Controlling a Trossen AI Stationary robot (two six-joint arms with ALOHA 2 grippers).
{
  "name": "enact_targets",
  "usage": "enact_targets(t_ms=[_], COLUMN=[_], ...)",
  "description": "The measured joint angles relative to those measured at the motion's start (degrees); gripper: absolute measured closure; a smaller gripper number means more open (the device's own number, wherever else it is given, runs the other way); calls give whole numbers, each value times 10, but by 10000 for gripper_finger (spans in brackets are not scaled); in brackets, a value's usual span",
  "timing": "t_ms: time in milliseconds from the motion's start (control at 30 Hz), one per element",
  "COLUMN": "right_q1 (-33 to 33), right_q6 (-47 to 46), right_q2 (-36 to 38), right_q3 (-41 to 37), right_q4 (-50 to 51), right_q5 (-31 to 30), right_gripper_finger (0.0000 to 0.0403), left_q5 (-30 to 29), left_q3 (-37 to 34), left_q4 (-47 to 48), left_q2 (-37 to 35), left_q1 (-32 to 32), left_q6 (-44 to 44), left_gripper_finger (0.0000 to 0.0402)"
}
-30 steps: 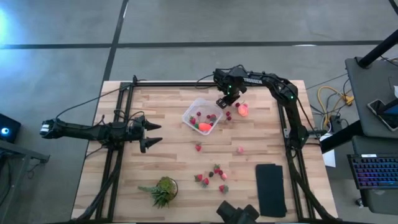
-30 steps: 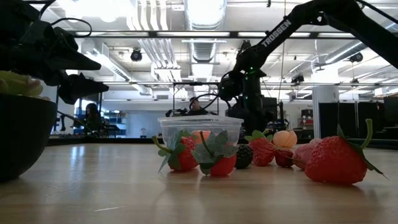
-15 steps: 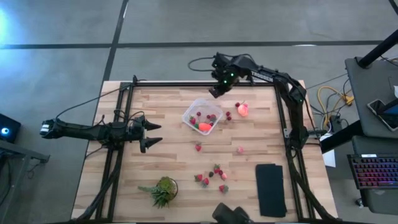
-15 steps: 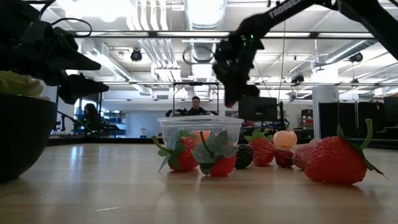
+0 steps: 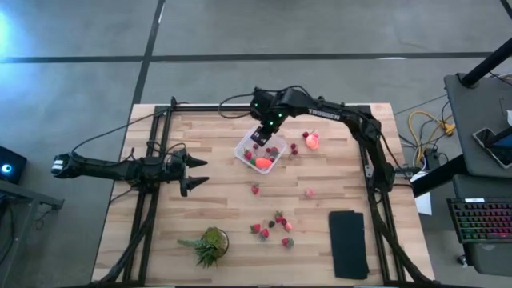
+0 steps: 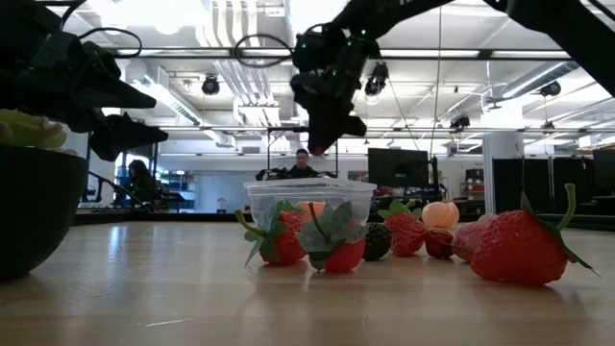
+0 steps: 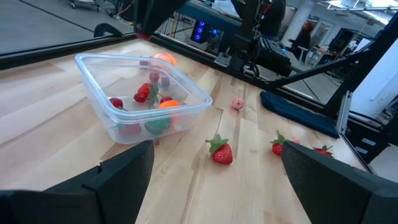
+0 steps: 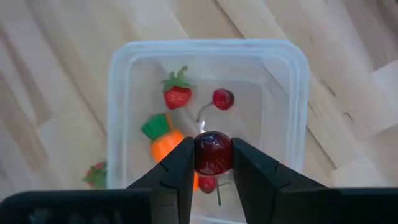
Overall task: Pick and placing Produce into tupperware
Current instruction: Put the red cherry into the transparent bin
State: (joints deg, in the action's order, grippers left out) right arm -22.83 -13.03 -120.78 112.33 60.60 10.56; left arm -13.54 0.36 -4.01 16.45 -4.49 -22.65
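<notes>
Right gripper (image 8: 213, 163) now swung over clear squarish plastic tub (image 8: 208, 53), clamping small dark-red round berry (image 8: 213, 154); drop looks imminent. Left gripper (image 5: 192, 170) parked, jaws wide apart.

Right end effector (image 8: 213, 163) pinching, raised; left end effector (image 5: 197, 172) spread, idle

The right gripper (image 6: 318, 146) hangs directly above the clear tupperware (image 6: 309, 200); strawberries (image 6: 332, 245) lie below it, in front of the tub.
</notes>
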Motion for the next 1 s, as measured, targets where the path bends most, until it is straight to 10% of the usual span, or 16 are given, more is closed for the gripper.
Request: enact_targets(t_ms=[433,667,1000], right_q1=[15,-38,-111], right_q6=[6,63,76], right_q2=[-20,-6,-14], right_q3=[-3,9,-68], right_q4=[29,156,200], right_q5=[-24,-166,-168], right_gripper_finger=[205,198,200], left_q5=[0,0,0], left_q3=[0,0,0], left_q4=[0,0,0], left_q2=[0,0,0], left_q1=[0,0,0], left_q6=[0,0,0], left_gripper_finger=[63,63,63])
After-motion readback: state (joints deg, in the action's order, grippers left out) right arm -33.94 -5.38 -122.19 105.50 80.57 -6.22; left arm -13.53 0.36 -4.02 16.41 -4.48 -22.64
